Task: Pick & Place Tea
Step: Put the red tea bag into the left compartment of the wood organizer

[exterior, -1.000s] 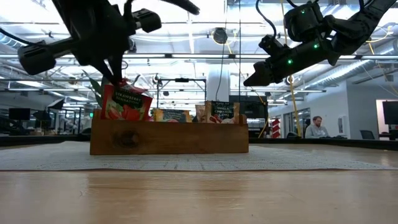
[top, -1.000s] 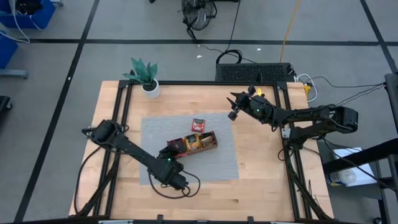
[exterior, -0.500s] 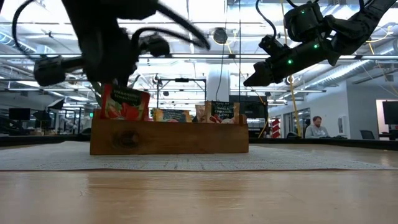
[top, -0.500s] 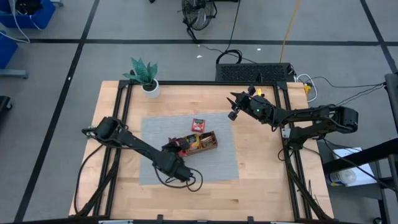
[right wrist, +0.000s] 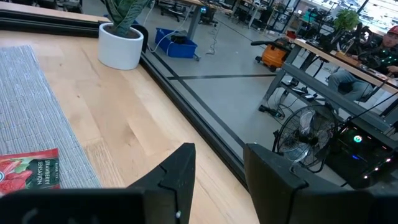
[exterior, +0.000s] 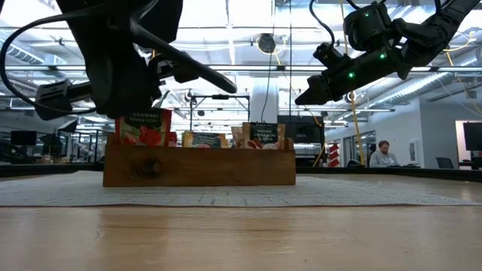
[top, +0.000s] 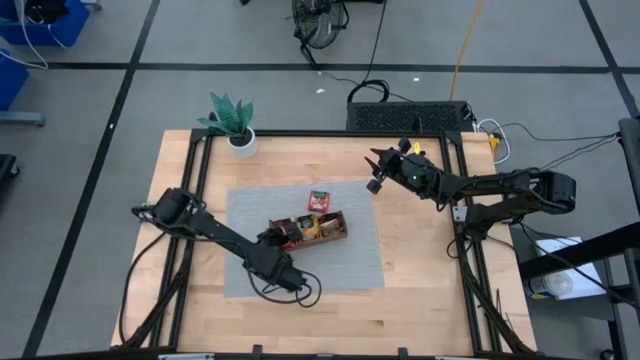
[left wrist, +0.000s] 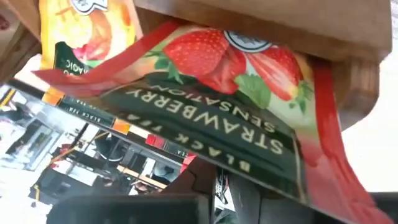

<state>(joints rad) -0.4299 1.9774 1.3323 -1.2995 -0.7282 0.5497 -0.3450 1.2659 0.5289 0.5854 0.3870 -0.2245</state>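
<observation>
A brown wooden tray (top: pixel 325 228) sits on a grey mat (top: pixel 350 265) and holds several tea sachets (exterior: pixel 260 135) standing upright. My left gripper (top: pixel 272 240) is at the tray's left end, just opening at a red strawberry tea sachet (left wrist: pixel 211 93), which stands in the left compartment (exterior: pixel 143 126). An orange-yellow sachet (left wrist: pixel 87 31) is beside it. Another red sachet (top: pixel 319 200) lies flat on the mat just beyond the tray. My right gripper (top: pixel 374 172) hovers open, high over the table's far right part, holding nothing. My left gripper is letting go of the strawberry sachet at its upper edge (left wrist: pixel 261 177), the two fingers starting to part. The fingers slant down at it from the table's near left. The sachet stands about upright with its lower part inside the tray's left compartment. The gripper's own body partly hides the place of contact.
A small potted plant (top: pixel 235 125) stands at the table's far left corner. A black frame (top: pixel 455 200) runs along the table's edges. Bare wood lies to the right of the mat and along the near edge.
My left gripper has sunk and moved toward the tray's left end, rolling at the wrist. The red strawberry sachet, tilted above the left compartment before, now stands upright and lower in it.
</observation>
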